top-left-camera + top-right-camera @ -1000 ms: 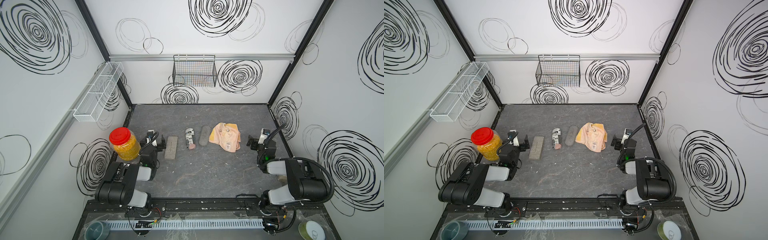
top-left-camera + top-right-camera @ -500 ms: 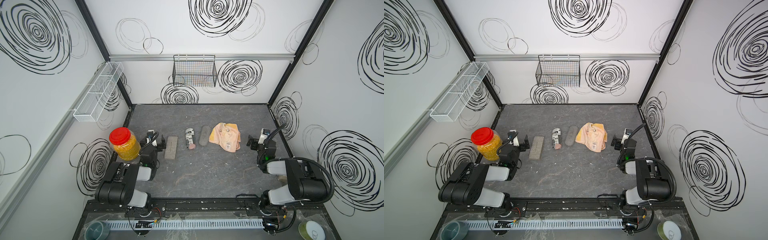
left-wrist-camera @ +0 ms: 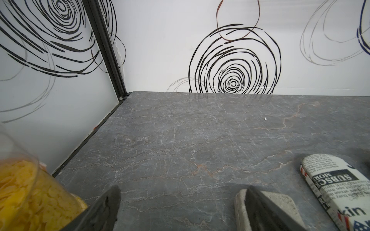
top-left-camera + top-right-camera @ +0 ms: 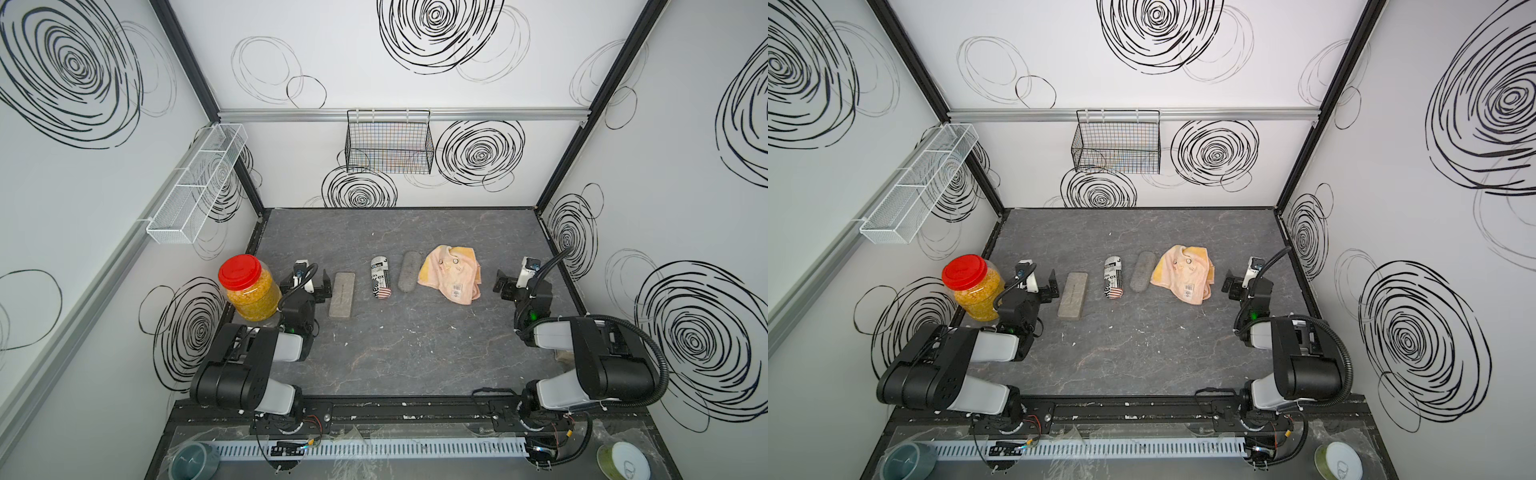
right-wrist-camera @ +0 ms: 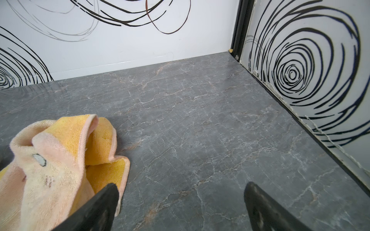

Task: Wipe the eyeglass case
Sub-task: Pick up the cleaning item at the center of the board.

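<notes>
Three eyeglass cases lie in a row on the dark stone tabletop: a flat grey felt case, a newspaper-print case and a dark grey oval case. Just right of them sits a crumpled peach-and-yellow cloth. My left gripper stands open and empty, low between the jar and the felt case, with one finger over that case's near edge. At the cloth's right side my right gripper is open and empty, one finger beside the cloth's edge.
A red-lidded jar of yellow flakes stands at the left wall, close to my left gripper. A black wire basket hangs on the back wall and a white wire shelf on the left wall. Walls enclose three sides.
</notes>
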Controlling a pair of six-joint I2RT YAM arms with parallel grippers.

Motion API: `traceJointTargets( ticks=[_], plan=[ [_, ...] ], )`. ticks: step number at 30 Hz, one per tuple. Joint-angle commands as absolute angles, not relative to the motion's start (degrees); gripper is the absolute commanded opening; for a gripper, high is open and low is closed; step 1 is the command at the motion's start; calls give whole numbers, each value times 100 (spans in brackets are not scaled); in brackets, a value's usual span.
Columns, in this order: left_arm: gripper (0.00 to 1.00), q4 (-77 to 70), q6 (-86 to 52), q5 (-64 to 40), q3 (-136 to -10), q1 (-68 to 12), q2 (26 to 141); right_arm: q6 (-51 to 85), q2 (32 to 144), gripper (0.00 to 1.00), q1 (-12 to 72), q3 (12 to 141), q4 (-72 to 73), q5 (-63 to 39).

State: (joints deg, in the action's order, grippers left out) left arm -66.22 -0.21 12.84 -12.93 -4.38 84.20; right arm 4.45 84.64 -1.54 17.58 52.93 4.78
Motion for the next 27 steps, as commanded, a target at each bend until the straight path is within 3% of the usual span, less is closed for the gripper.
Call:
traceJointTargets(
  ticks=[1,10,16,22,27],
  plan=[
    [99,-6815,-26,1248,-1371,-411,8377,443,8394,100,-157,1794,5344,519],
    [99,-6467,122,1330,-1441,-545,8088,415,8068,100,-141,1843,5001,484],
    [99,-3964,-220,1990,-2338,-997,7224,577,7131,100,124,2193,3575,863],
    [99,-2682,-377,2534,-3088,-2015,6869,1285,6351,100,578,2798,2297,1066],
    [99,-1693,-1284,2535,-3544,-3014,6873,1410,6484,100,1038,3355,1544,814]
  ],
)
